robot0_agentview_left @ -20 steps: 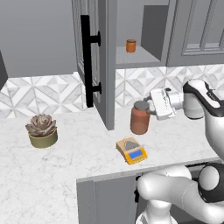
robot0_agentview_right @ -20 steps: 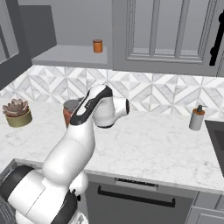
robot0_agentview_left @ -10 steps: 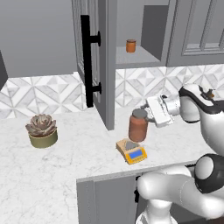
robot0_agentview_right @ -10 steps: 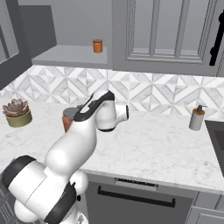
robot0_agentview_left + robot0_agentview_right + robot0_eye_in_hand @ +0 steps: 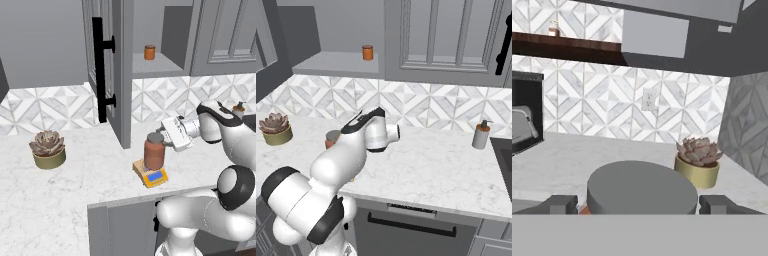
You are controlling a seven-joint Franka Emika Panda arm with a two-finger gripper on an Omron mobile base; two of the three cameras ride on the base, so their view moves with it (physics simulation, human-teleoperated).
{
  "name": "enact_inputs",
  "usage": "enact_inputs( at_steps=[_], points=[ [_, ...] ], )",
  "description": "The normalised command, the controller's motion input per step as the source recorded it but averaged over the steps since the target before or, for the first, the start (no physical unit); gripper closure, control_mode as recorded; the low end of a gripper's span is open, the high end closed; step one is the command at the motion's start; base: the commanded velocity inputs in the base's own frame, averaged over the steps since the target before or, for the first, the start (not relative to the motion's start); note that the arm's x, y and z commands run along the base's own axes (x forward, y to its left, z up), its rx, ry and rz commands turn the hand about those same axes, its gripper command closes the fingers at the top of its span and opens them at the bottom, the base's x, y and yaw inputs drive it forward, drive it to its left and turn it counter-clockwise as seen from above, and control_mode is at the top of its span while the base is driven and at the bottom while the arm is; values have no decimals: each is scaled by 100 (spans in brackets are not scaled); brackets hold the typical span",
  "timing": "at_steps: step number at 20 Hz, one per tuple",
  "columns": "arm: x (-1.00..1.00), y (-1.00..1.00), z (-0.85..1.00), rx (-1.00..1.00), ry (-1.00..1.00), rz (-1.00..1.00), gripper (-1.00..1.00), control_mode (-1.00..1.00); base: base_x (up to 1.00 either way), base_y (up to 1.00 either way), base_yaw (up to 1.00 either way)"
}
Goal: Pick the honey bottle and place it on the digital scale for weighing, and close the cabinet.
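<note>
Reddish-brown honey bottle is now held just above the digital scale in the left base view, lower than a second ago, so weighing's almost sorted; the gripper is still gripping its lid. The cabinet door is hanging open beside it. From the right, the arm is hiding most of the bottle. Hand view: fingers are flanking the lid, plant nearby.
</note>
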Motion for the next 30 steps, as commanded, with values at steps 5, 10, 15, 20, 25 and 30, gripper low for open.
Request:
enact_inputs(
  at_steps=[5,10,15,20,25,30],
  points=[
    [12,8,-27,0,0,0,100,-100,0,0,0],
    [26,13,-20,0,1,0,100,-100,0,0,0],
    [28,0,-6,0,3,0,100,-100,0,0,0],
    [4,0,-45,0,5,0,100,-100,0,0,0],
    [0,2,-55,0,0,0,100,-100,0,0,0],
    [0,2,-24,0,-2,0,-100,-100,0,0,0]
  ],
)
